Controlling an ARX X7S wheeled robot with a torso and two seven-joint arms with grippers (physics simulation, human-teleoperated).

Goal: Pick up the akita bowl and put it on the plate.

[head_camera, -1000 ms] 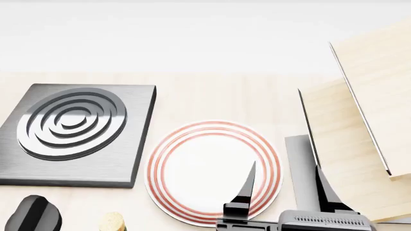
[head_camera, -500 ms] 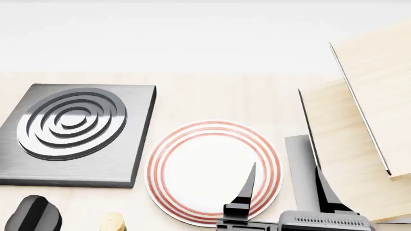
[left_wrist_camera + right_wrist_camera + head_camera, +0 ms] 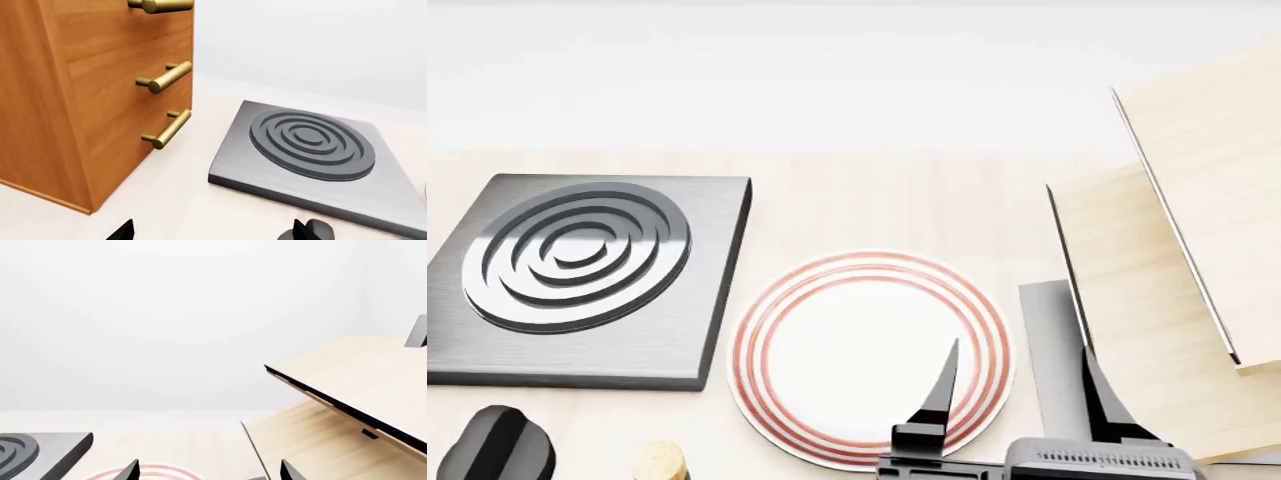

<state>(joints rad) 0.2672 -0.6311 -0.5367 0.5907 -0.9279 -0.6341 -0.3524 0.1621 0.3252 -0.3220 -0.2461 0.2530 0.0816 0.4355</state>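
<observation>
Spanning our head view, the pale worktop carries the grey stove burner on our left and light wooden panels on our right. Between them lies the plate, bare. Our right end effector hangs over its near edge, fingers apart, empty. We cannot see the akita bowl anywhere.

grey stove burner, wooden drawer cabinet

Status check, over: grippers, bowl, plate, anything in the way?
Right gripper open, empty, by the plate. Left gripper open. Akita bowl not in view. Plate bare.
</observation>
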